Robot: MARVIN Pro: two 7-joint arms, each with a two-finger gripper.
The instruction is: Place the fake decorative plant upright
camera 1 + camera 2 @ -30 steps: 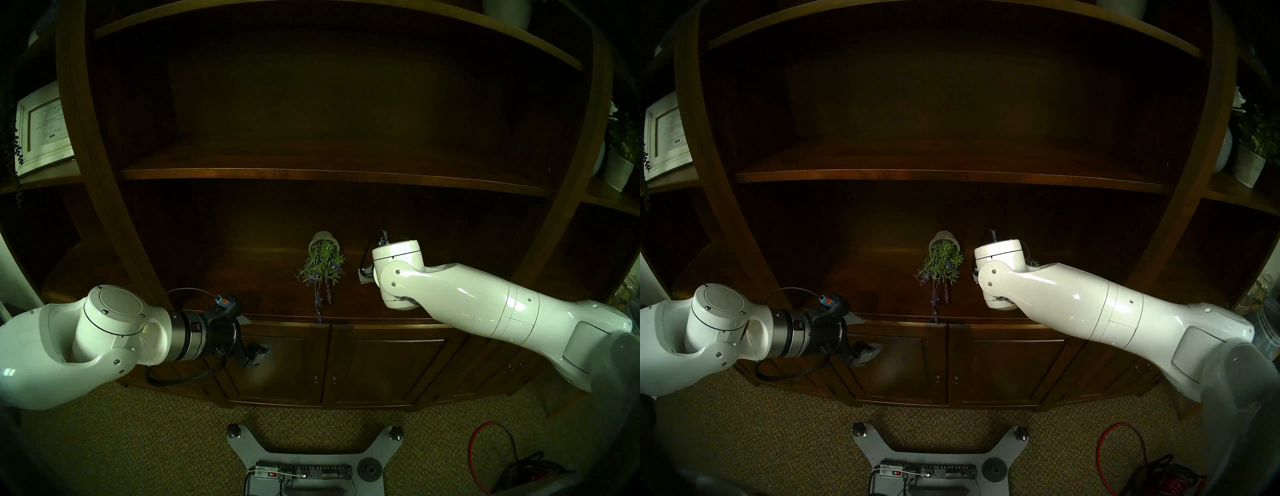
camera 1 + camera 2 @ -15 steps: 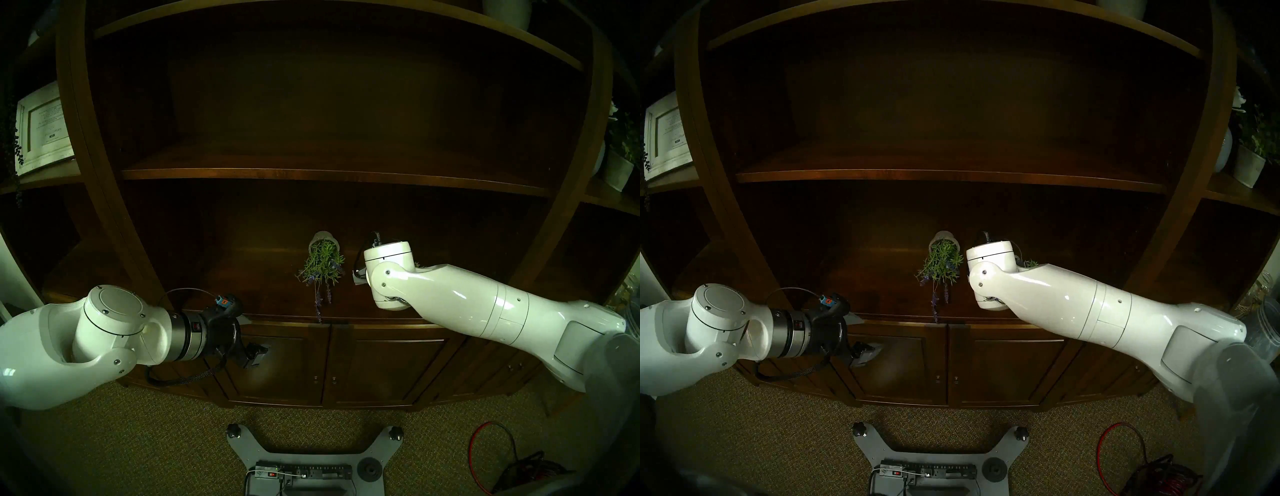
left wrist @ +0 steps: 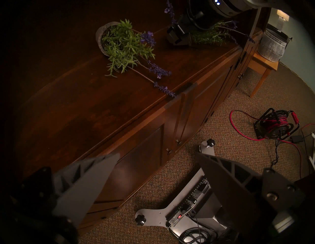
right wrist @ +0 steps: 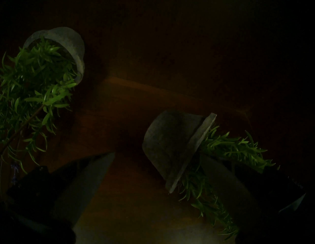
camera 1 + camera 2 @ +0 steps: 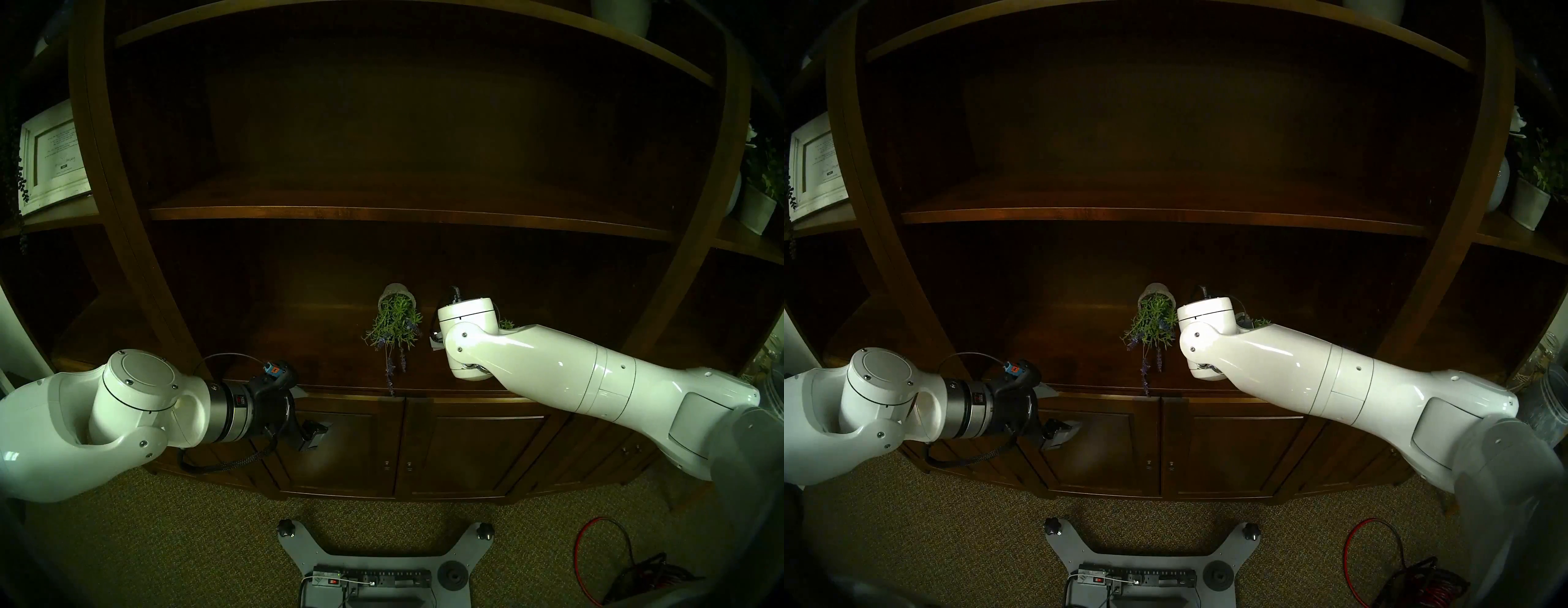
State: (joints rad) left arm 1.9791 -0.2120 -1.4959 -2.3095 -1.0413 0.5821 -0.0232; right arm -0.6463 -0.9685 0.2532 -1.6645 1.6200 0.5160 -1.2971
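Two fake lavender plants in grey pots lie on their sides on the dark wooden cabinet top (image 5: 322, 339). The first plant (image 5: 396, 318) lies in the middle, its pot toward the back and its purple stems reaching the front edge; it also shows in the left wrist view (image 3: 122, 44). The second plant (image 4: 173, 146) lies to its right, mostly hidden under my right arm in the head views. My right gripper (image 4: 157, 155) is open and hangs over the second pot, its fingers on either side. My left gripper (image 5: 309, 414) is open and empty at the cabinet's front left edge.
A shelf board (image 5: 382, 212) runs above the cabinet top. A framed picture (image 5: 53, 157) stands on the left side shelf, a white potted plant (image 5: 757, 204) on the right one. My base (image 5: 373, 569) and a red cable reel (image 3: 276, 122) are on the carpet.
My right arm has moved left along the cabinet top, closer to the first plant. The left arm and both plants have not moved.
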